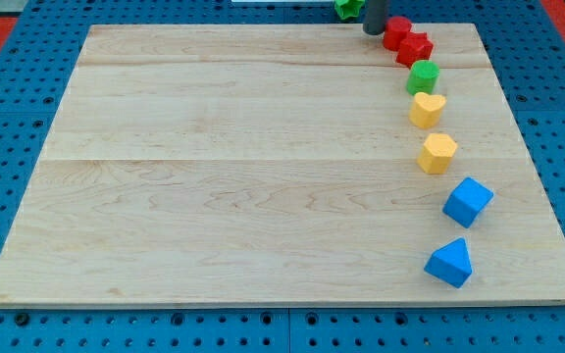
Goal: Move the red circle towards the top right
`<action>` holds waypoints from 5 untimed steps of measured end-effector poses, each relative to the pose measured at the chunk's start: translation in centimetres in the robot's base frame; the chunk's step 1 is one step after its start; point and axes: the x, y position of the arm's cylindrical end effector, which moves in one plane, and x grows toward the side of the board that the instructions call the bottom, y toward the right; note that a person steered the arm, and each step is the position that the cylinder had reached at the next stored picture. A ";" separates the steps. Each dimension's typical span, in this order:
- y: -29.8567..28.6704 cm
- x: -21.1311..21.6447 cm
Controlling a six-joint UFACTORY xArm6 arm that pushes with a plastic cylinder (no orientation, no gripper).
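Red circle (pixel 396 31) sits at the board's (pixel 224 167) top edge, touching my tip (pixel 375 32) on its left; no claw, just a rod.

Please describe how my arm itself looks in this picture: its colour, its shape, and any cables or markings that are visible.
Only the lower end of a straight rod shows at the view's top: dark grey, round and plain. My tip sits just left of the red circle, beside a green block. No cables or markings are visible; the rest is out of frame.
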 end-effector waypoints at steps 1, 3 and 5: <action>-0.6 0.1; 0.1 3.0; 0.8 3.2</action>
